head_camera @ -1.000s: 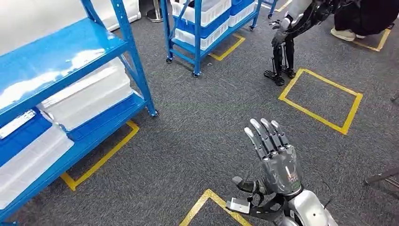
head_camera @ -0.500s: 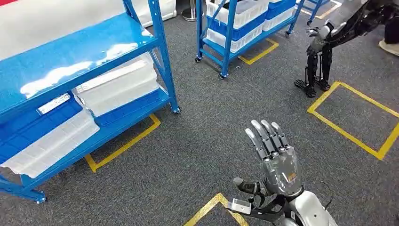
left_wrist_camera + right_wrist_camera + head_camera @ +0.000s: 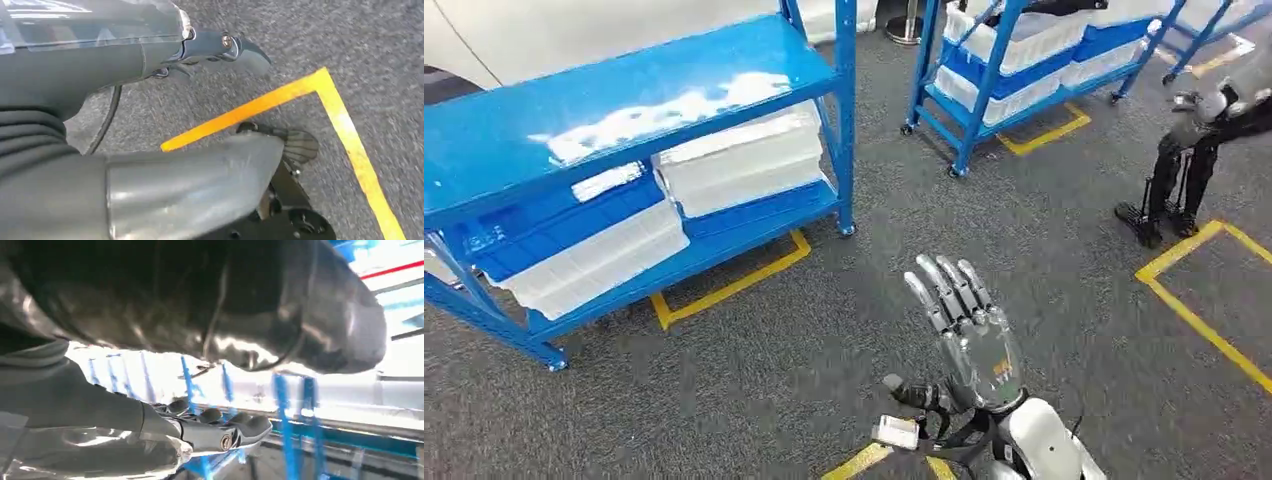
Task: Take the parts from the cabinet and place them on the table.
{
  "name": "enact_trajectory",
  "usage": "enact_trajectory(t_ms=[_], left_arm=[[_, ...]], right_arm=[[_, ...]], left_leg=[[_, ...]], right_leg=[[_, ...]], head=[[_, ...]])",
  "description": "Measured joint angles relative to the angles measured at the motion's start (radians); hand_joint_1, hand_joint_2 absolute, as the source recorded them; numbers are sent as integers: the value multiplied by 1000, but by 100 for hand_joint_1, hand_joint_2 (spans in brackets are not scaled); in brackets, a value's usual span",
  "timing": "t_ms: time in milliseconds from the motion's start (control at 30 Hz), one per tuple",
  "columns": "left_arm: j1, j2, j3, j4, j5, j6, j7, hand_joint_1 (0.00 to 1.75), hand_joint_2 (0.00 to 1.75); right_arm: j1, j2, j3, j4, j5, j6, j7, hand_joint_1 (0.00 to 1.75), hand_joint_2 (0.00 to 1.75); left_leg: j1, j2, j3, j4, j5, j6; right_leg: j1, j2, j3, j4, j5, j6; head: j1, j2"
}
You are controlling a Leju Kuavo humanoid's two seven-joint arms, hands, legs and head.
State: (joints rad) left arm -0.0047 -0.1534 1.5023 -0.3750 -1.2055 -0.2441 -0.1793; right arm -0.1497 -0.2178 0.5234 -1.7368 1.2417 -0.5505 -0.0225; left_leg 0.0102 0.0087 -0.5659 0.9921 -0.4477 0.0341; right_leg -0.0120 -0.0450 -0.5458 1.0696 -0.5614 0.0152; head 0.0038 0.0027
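A: Right hand point(image 3: 969, 335) first, what's it doing?
B: Raised over the grey carpet point(image 3: 824, 320), palm side turned away, fingers point(image 3: 944, 290) straight and a little apart, thumb out to the side. Nothing in it.
A: Right wrist view agree?
B: Blurry, but yes, fingers stretched out, nothing between them, blue shelving smeared behind.
A: Left hand point(image 3: 210, 115)?
B: In the left wrist view it hangs over the carpet, thumb and dark fingers apart with nothing between them. A yellow tape corner point(image 3: 320, 80) lies on the floor under it.
A: Where's the cabinet?
B: The blue shelf rack point(image 3: 639, 110) is ahead and to the left, well apart from the right hand. Bare glossy top shelf, lower shelf below it.
A: Parts?
B: Can't tell what's inside. The lower shelf holds white bins point(image 3: 739, 160) and blue bins point(image 3: 559, 225), side by side. Contents too washed out to read.
A: Anything else?
B: A yellow tape line point(image 3: 729, 285) on the floor at the rack's foot. A second blue rack on wheels point(image 3: 1024, 50) further back, stacked with white and blue bins. Another robot's dark legs point(image 3: 1169, 185) at the far right, standing beside a yellow floor square point(image 3: 1199, 315).
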Motion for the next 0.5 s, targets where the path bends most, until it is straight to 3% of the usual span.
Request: enact_trajectory(t_ms=[33, 67, 100, 133, 167, 200, 233, 267, 300, 333, 400, 433, 467, 500], left_arm=[[-4, -1, 2, -5, 0, 0, 7, 0, 0], [-7, -6, 3, -8, -2, 0, 7, 0, 0], [-7, -7, 4, -12, -9, -1, -2, 0, 0], [-6, -8, 4, -14, -15, -4, -11, 0, 0], [-4, -9, 4, -18, -23, -6, -17, 0, 0], [-3, -11, 4, -18, -25, -5, -19, 0, 0], [-3, -12, 5, -18, -31, 2, -16, 0, 0], [-4, -13, 5, -18, -34, 8, -10, 0, 0], [-3, -13, 5, -18, -43, 13, -4, 0, 0], [-8, -13, 6, -19, -55, 22, -2, 0, 0], [0, -13, 6, -19, -63, 29, -3, 0, 0], [4, -13, 6, -20, -63, 31, -2, 0, 0], [4, -13, 8, -22, -63, 35, -2, 0, 0], [2, -13, 9, -22, -65, 40, -2, 0, 0]], right_arm=[[-3, 6, 7, 6, 0, 0, 6, 0, 0], [1, 7, 9, 12, -5, -2, 11, 0, 0], [7, 7, 9, 14, -14, -6, 13, 0, 0], [14, 6, 9, 16, -21, -8, 13, 0, 0], [20, 5, 9, 16, -25, -8, 13, 0, 0], [23, 1, 8, 16, -28, -10, 13, 0, 0], [29, -3, 5, 12, -37, -14, 11, 0, 0], [38, -8, 0, 7, -44, -19, 6, 0, 0], [51, -11, -6, 1, -53, -28, -2, 0, 0], [76, -18, -16, -10, -55, -40, -14, 0, 0], [100, -26, -23, -21, -55, -44, -22, 0, 0], [103, -31, -26, -23, -56, -44, -23, 0, 0], [105, -32, -28, -25, -61, -43, -22, 0, 0], [114, -33, -31, -27, -65, -44, -22, 0, 0]], left_leg=[[0, -9, -2, 0, 2, 3], [0, -20, -4, 0, 2, 5], [-1, -34, -6, 2, 3, 5], [-1, -49, -6, 3, 3, 5], [-1, -64, -5, 5, 2, 4], [-1, -78, -3, 7, 1, 3], [0, -92, -1, 10, -1, 0], [0, -102, -1, 14, -3, -2], [0, -113, -7, 17, -5, -6], [-1, -128, -17, 26, -5, -14], [6, -149, -22, 16, 0, -29], [6, -158, -27, 15, 1, -38], [6, -127, -27, 29, -9, -39], [0, -68, -43, 63, -36, -44]], right_leg=[[-2, 25, -37, 77, -42, 2], [-3, 34, -76, 158, -76, 4], [-2, 38, -111, 226, -97, 6], [-2, 40, -129, 255, -93, 6], [-3, 41, -124, 231, -61, 6], [-3, 44, -100, 170, -15, 4], [-4, 55, -61, 78, 40, 1], [-6, 77, -30, 5, 77, -1], [-9, 126, -14, -24, 63, -5], [-10, 140, -18, -40, 64, -5], [0, 120, -17, -36, 63, -12], [-5, 110, -14, -46, 69, -21], [-10, 90, -9, -56, 73, -29], [-10, 83, -5, -61, 74, -36]], head=[[1, 0], [1, 0], [1, 0], [1, 0], [1, 0], [0, 0], [1, 0], [1, 0], [0, 0], [0, 0], [0, 0], [0, 0], [0, 0], [-3, 0]])
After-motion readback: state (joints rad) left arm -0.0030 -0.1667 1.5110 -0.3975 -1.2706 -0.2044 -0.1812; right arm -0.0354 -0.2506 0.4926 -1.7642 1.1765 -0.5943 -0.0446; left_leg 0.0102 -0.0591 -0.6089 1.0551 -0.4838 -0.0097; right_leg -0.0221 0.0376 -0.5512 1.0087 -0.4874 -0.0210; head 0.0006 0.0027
